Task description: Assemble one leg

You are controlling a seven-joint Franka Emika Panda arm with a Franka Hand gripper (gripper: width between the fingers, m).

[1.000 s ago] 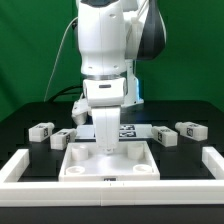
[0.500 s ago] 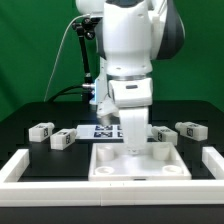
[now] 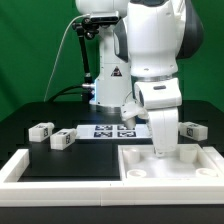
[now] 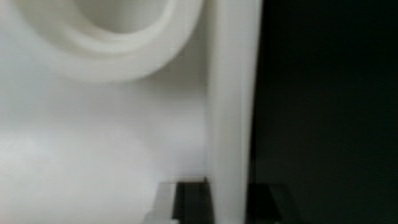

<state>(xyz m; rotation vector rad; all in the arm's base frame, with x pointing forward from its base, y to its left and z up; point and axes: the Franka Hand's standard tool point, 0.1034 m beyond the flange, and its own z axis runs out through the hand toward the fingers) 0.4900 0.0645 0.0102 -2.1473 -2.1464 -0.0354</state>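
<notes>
The robot's white arm reaches down on the exterior view's right, and its two-finger gripper (image 3: 163, 150) is at the far edge of the large white square plastic panel with round recesses (image 3: 140, 172). In the wrist view the gripper (image 4: 235, 206) shows two dark fingertips (image 4: 191, 204), one on each side of the panel's (image 4: 71, 150) upright rim and closed against it. One round recess (image 4: 125, 40) lies just beside that rim. The panel sits flat and low at the black table (image 3: 20, 122), but from here I cannot tell whether it rests on it or is lifted a little.

Nothing holds the legs. A small stubby white plastic leg with a black-and-white tag (image 3: 41, 130) lies on the table at the exterior view's left. A second leg (image 3: 63, 139) lies near it, slightly closer to the camera. A third leg (image 3: 192, 130) peeks out behind the gripper on the right, beyond the panel. Between them, farther back, lies the flat white marker board (image 3: 100, 131). A raised white rail (image 3: 55, 168) borders the table's front, and the panel sits just inside it.
</notes>
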